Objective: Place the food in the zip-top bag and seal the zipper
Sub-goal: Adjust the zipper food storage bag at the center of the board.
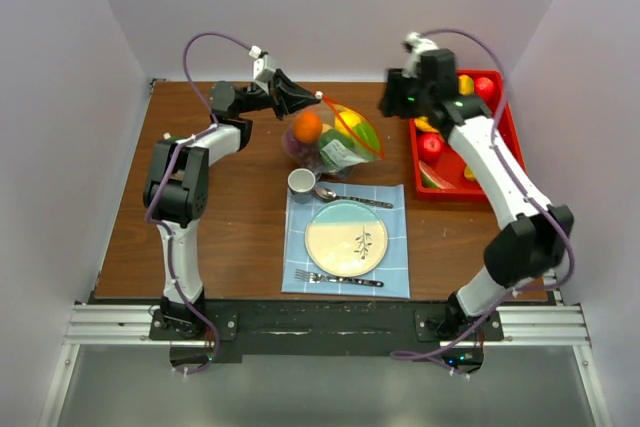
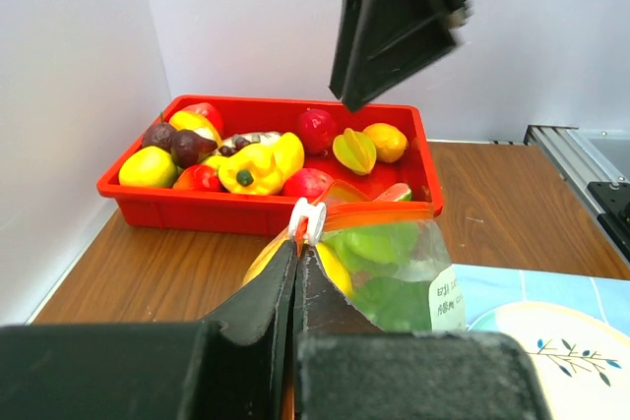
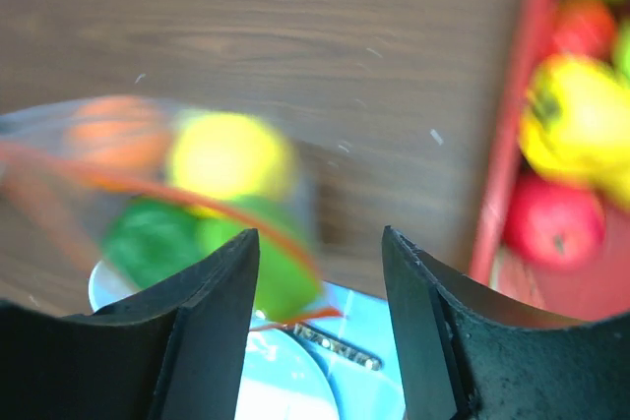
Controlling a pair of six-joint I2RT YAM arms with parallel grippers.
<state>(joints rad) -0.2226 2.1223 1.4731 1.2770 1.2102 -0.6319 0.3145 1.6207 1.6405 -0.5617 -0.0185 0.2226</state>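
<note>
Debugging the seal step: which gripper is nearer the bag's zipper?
Left. The left gripper is shut on the zipper at one end; the right gripper hangs open above the other end, not touching it.

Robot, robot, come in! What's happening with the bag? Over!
Left gripper shut on the zipper's end. Right gripper open, holding nothing. Zip-top bag has food inside; more food in the red tray. Nothing blocking the bag.

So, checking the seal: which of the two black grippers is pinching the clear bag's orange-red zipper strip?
The left gripper: its jaws are shut on the zipper strip by the white slider. The right gripper is open, holding nothing.
</note>
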